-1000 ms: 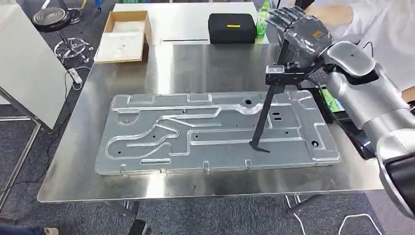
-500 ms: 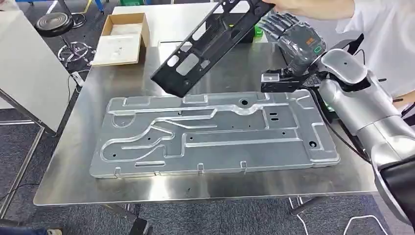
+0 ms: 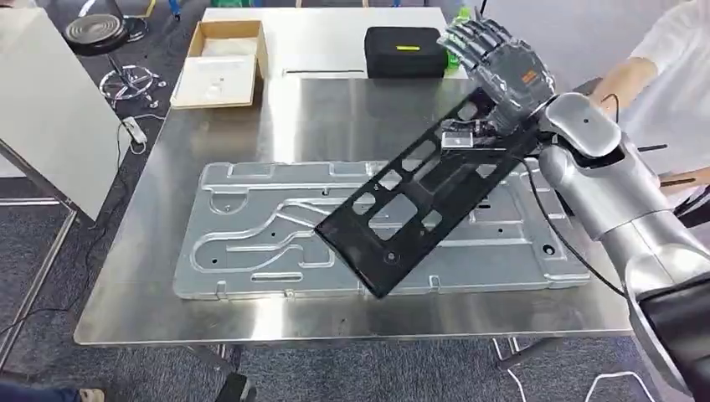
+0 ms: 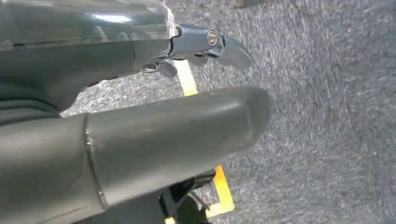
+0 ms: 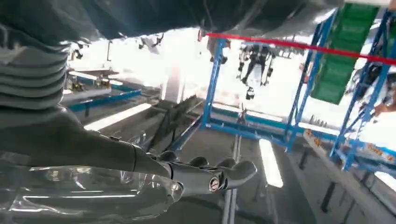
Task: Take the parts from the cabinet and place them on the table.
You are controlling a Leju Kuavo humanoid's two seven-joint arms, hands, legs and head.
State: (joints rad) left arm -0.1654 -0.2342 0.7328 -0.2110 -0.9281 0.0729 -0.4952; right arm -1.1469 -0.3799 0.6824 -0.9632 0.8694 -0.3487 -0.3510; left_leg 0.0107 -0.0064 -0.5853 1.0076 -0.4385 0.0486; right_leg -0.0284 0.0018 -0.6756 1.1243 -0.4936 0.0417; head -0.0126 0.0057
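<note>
The robot's right arm (image 3: 619, 201) was shiny silver and round, with a smooth ball-shaped joint and a thin black cable beside it. Its right hand (image 3: 494, 63) was dark grey under clear plastic, with a small orange mark. The left hand (image 4: 140, 126) had a thick grey thumb and a silver screw.

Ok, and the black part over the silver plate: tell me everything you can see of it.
The black part is a long, flat, matte dark panel pierced by several rectangular cut-outs. It lies slantwise across the embossed silver plate, near end toward the table's front edge, far end at the right hand, which holds it there. Whether it rests on the plate is unclear.
</note>
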